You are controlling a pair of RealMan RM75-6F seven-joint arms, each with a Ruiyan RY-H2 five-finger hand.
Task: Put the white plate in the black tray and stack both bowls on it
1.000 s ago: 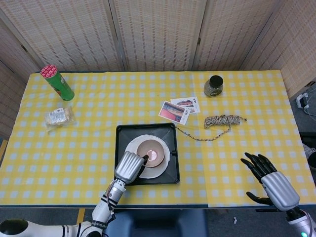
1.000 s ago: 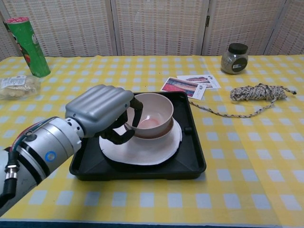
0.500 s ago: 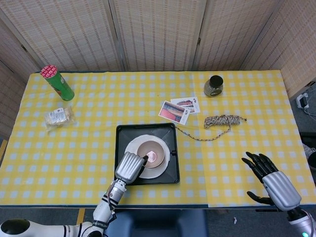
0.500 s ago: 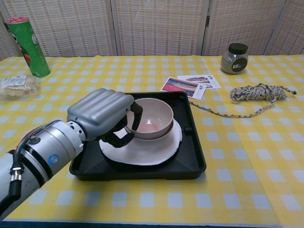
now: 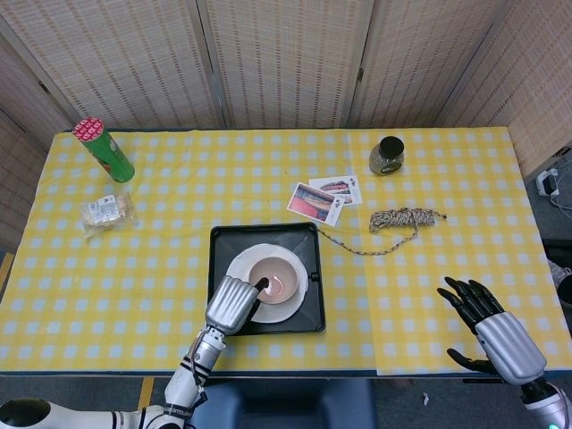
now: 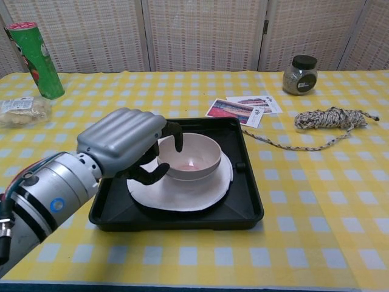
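Note:
The black tray [image 5: 220,246] [image 6: 248,204] lies at the front centre of the table, and the white plate [image 5: 239,264] [image 6: 182,193] lies inside it. A pale bowl [image 5: 279,279] [image 6: 194,157] with a pinkish inside sits level in a second bowl on the plate. My left hand [image 5: 231,304] [image 6: 121,143] holds the bowl's near-left rim, a fingertip hooked over the edge and the thumb against the outer wall. Over the table's front right, my right hand [image 5: 490,323] is held with fingers spread and nothing in it.
A green can [image 5: 105,150] [image 6: 35,59] and a snack packet [image 5: 105,212] [image 6: 23,109] sit at the far left. Photo cards [image 5: 323,198] [image 6: 240,108], a coiled rope [image 5: 404,220] [image 6: 331,118] and a dark jar [image 5: 387,155] [image 6: 300,74] lie right of the tray.
The bowl has come down from a tilted, lifted pose and now sits level in a second bowl on the plate. My left hand barely moved, staying at the rim. The right hand barely moved.

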